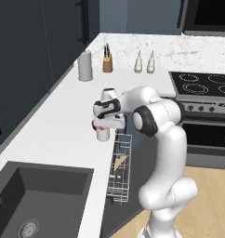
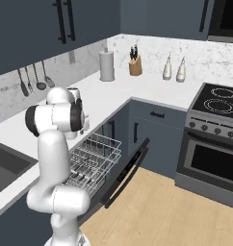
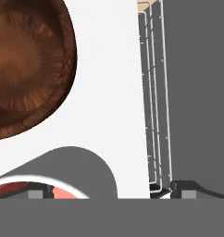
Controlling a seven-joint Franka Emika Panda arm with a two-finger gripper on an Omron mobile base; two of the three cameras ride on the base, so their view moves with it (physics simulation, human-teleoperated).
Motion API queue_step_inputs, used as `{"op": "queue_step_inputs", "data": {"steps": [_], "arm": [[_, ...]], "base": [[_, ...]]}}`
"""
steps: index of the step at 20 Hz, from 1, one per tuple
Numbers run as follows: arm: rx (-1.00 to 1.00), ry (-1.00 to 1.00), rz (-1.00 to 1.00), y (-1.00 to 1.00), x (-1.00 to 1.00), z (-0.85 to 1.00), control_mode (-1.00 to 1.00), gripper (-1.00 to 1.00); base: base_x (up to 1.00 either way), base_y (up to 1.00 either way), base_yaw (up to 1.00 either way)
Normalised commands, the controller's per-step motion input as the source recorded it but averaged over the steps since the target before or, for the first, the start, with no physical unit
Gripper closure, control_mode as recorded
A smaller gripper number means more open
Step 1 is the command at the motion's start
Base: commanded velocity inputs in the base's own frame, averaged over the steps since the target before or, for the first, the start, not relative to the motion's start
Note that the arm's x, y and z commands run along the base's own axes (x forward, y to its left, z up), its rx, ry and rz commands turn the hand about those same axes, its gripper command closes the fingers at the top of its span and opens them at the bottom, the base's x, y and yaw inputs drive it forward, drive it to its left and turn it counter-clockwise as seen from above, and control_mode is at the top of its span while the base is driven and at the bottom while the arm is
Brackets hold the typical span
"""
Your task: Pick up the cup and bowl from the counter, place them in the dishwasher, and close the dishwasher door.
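The white cup [image 1: 102, 135] stands at the counter's [image 1: 58, 121] front edge, right under my gripper [image 1: 104, 126]. In the hand view its white rim and reddish inside [image 3: 21, 186] curve around the left fingertip [image 3: 37, 192]. The right fingertip [image 3: 188, 187] is far off, over the dishwasher rack [image 3: 155, 106], so the gripper [image 3: 112, 190] is open. The glossy reddish-brown bowl [image 3: 26, 65] sits on the counter just beyond the cup. The white wire rack [image 1: 121, 167] is pulled out over the lowered dishwasher door [image 2: 130, 170].
A dark sink [image 1: 35, 200] is set into the counter to the left. At the back stand a grey canister [image 1: 85, 66], a knife block [image 1: 107, 60] and two white shakers [image 1: 144, 62]. The stove and oven [image 1: 202, 107] are on the right.
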Motion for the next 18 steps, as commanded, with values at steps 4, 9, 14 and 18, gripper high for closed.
{"op": "queue_step_inputs", "data": {"steps": [4,9,14,18], "arm": [[0.00,0.01,-0.12,-0.04,-0.35,-0.36,-1.00,-1.00],[0.00,0.00,-0.05,0.03,0.01,-0.20,-1.00,1.00],[0.00,0.00,-0.01,0.02,0.05,-0.02,-1.00,1.00],[0.00,0.00,0.00,0.00,-0.04,0.00,-1.00,1.00]], "base": [[0.00,0.00,0.00],[0.00,0.00,0.00],[0.00,0.00,0.00],[0.00,0.00,0.00]]}}
